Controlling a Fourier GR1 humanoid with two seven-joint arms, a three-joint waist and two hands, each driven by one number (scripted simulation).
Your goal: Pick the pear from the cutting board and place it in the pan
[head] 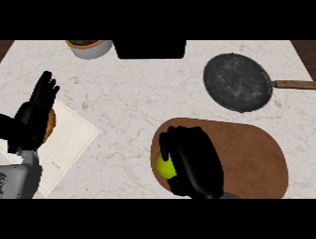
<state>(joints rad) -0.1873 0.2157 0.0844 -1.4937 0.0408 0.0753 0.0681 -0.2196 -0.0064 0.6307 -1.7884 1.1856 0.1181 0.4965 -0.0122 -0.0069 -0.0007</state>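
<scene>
One pear (164, 166), yellow-green, sits at the left end of the brown cutting board (257, 149), and the right hand (191, 161) is draped right over it, dark fingers curled down around the fruit so only a sliver shows at the hand's left side. Judging by its look, this is a light, rounded, smooth-skinned thing that could roll or slide out sideways, so the sensible hold is around its fat middle, fingers on one flank and thumb on the other; whether the thumb is actually behind it I cannot tell, it is hidden. Up and to the right lies the dark pan (237, 83), well apart from the board, wooden handle pointing right, low rim to clear. Between board and pan the marble counter (133, 93) is bare, a clean diagonal lane. Over on the left, the left hand (33, 114) rests, fingers straight and up, above a sheet of paper (74, 140), well away from the route.
</scene>
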